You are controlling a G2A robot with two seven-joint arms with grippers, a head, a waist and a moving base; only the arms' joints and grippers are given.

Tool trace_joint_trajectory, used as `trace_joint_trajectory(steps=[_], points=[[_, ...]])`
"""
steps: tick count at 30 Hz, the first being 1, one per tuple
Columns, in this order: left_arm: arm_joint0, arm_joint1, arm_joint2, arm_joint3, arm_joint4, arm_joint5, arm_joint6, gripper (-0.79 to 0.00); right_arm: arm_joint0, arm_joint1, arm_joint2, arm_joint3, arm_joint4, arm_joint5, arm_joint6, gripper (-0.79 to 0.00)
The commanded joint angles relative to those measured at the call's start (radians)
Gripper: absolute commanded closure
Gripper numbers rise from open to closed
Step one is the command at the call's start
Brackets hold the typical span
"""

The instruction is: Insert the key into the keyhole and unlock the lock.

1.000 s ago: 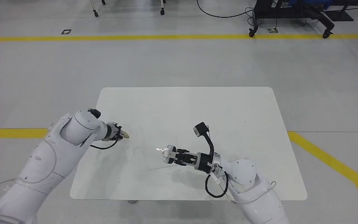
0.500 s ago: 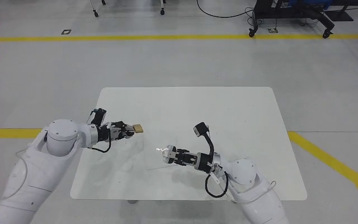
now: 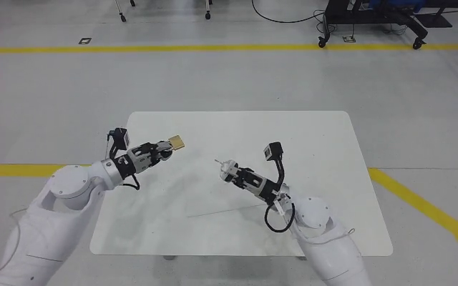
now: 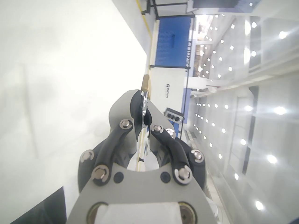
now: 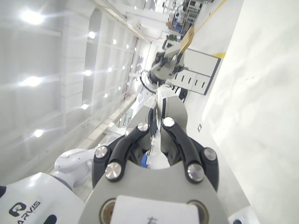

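Note:
A brass padlock (image 3: pixel 176 142) hangs above the table's left part, held by its silver shackle (image 4: pixel 144 105) in my left gripper (image 3: pixel 164 150), which is shut on it. In the left wrist view the brass body (image 4: pixel 146 84) sticks out past the left gripper (image 4: pixel 143 102). My right gripper (image 3: pixel 231 171) is near the table's middle, shut on a small silver key (image 3: pixel 219 162) that points toward the lock. In the right wrist view the key (image 5: pixel 156 95) shows edge-on between the fingers of the right gripper (image 5: pixel 157 108), with the padlock (image 5: pixel 188 38) farther off. Key and lock are apart.
The white table (image 3: pixel 308 143) carries nothing else. Grey floor with yellow lines (image 3: pixel 215 48) surrounds it. A black wheeled cart (image 3: pixel 372 18) stands far back right.
My left arm swung the padlock up and toward the table's middle, turning its brass body into sight. My right gripper carried the key right and away from the front edge, aiming it at the lock.

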Motion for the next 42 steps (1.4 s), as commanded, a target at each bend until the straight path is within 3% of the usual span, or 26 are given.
trace_joint_trajectory(steps=[1,6,18,26,31,36,42], points=[[0.013,-0.006,0.000,0.004,-0.065,-0.073,-0.053,0.000,-0.006,0.000,0.017,0.010,0.007,-0.014,-0.045,0.000],[0.016,-0.018,0.041,-0.015,0.034,-0.225,-0.054,0.000,-0.066,0.009,0.089,-0.009,0.098,-0.086,-0.040,0.000],[0.021,-0.018,0.038,-0.028,0.085,-0.234,-0.014,0.000,-0.097,0.013,0.119,-0.028,0.151,-0.103,-0.024,0.000],[0.100,-0.033,0.050,-0.122,0.221,-0.501,0.136,0.000,0.032,-0.016,0.046,0.091,0.153,0.025,-0.243,0.000],[0.123,-0.040,0.061,-0.141,0.270,-0.627,0.131,0.000,0.074,-0.030,0.027,0.156,0.227,-0.001,-0.228,0.000],[0.048,-0.060,0.109,-0.178,0.312,-0.559,0.147,0.000,0.088,-0.036,-0.004,0.160,0.223,0.006,-0.175,0.000],[-0.066,-0.094,0.191,-0.133,0.360,-0.504,0.182,0.000,0.083,-0.047,-0.039,0.143,0.209,-0.026,-0.191,0.000]])
